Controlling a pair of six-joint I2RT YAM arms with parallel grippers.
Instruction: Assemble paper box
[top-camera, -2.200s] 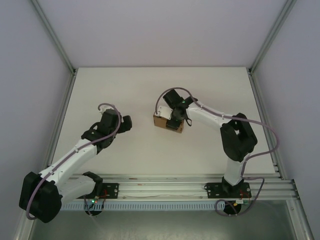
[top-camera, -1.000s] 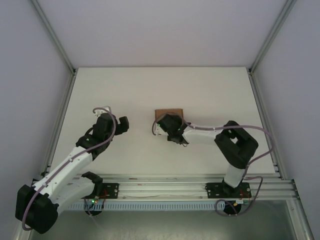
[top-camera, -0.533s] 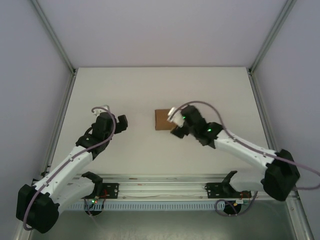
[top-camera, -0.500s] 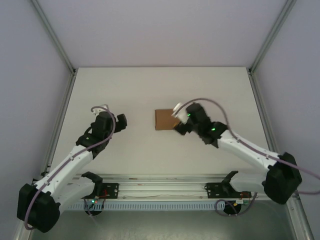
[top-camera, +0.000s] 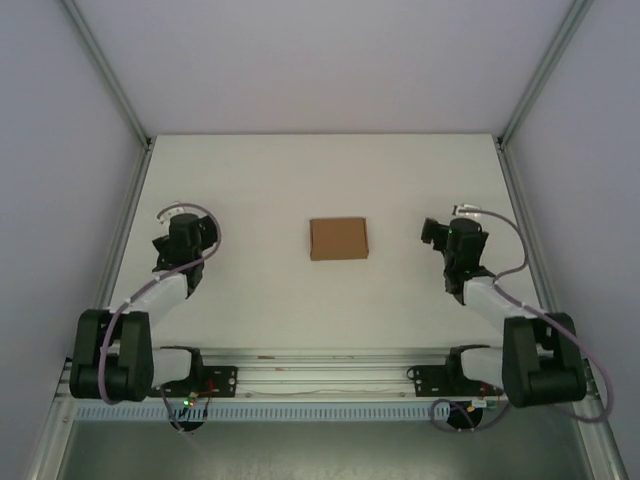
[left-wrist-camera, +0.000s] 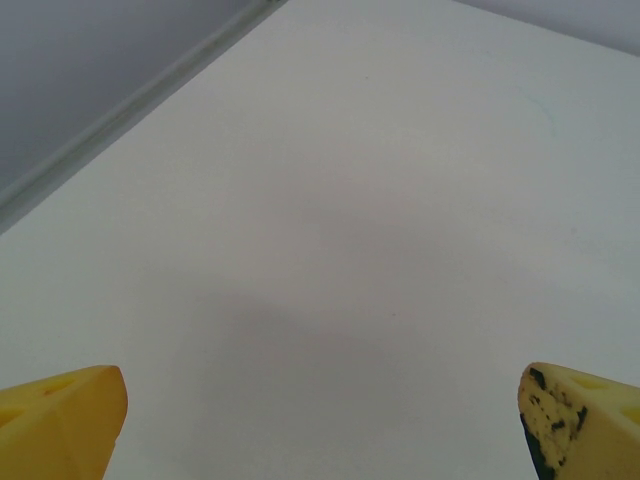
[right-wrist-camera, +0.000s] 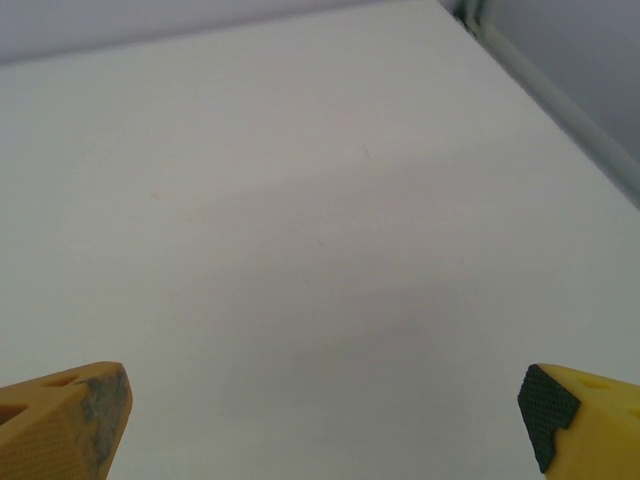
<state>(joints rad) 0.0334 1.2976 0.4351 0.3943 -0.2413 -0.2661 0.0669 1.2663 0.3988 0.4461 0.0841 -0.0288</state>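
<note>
Lying low and squarish, the plain brown paper box (top-camera: 338, 239) sits between left gripper (left-wrist-camera: 320, 425) and right gripper (right-wrist-camera: 325, 415), both spread wide.

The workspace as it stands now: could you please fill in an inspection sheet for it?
Surface: white table, bare around the box.
Job's things: paper box, squarish brown cardboard with a flat top, near the table's middle, touched by nothing.
Clutter: nothing seen.
Grippers: left gripper and right gripper open, empty, over bare table.
Cables: left arm's cable and right arm's cable loop free, apart from the box.
Surroundings: metal frame posts, pale walls, mounting rail at the near edge.
</note>
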